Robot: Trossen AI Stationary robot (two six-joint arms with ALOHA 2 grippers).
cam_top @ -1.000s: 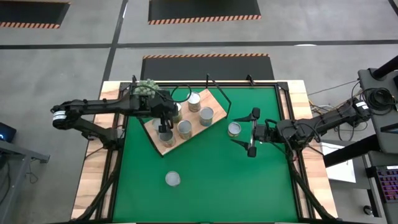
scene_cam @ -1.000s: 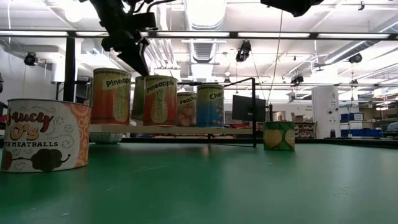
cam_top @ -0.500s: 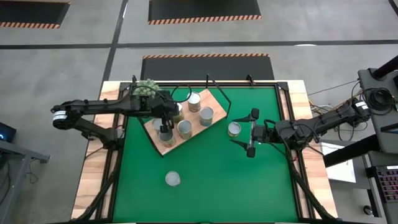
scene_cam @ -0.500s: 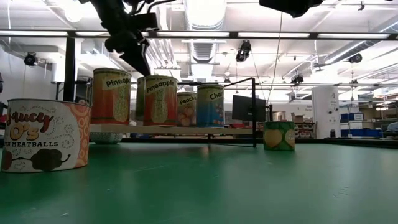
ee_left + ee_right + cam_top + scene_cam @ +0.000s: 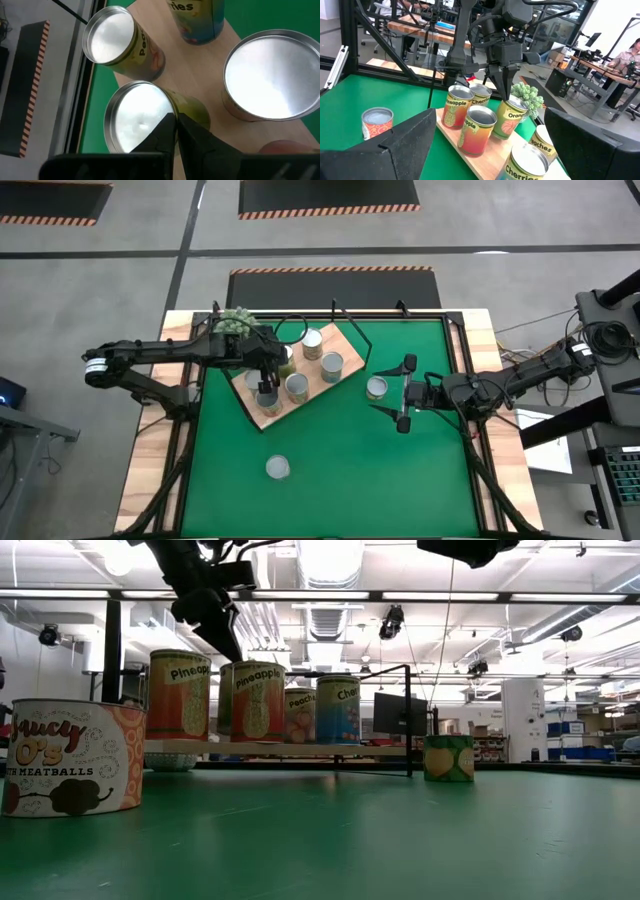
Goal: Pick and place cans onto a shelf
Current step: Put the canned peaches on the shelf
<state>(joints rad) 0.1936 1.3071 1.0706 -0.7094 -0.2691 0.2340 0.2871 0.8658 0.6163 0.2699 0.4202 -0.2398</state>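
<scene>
1. The shelf (image 5: 295, 385) lies at an angle on the far left part of the green counter (image 5: 330, 450), a light wooden board with a thin black wire frame (image 5: 345, 315) at its far end.
2. Six cans stand on the shelf in the high view: one at the far end (image 5: 312, 343), one beside it (image 5: 332, 365), one in the middle (image 5: 297, 386), one toward the near end (image 5: 265, 397), and two partly under the left arm (image 5: 285, 358).
3. The left claw (image 5: 266, 380) hangs just above the cans on the shelf, its fingers pressed together and holding nothing.
4. In the left wrist view the closed fingertips (image 5: 175, 127) point down at the silver lid of a yellow-green can (image 5: 137, 117), with a peach-labelled can (image 5: 110, 35) and a wide silver lid (image 5: 267, 75) around it.
5. In the low view the left claw (image 5: 228, 645) sits just above the top of a pineapple can (image 5: 258, 700).
6. A spiky green plant (image 5: 238, 322) sits at the shelf's far left corner.
7. The right claw (image 5: 403, 392) is spread wide on the right side of the counter, empty, with a lone can (image 5: 377, 387) just beside its fingers.
8. Another can (image 5: 278, 469) stands alone near the front of the counter, well apart from the shelf; the low view shows it as a meatballs can (image 5: 70, 770).
</scene>
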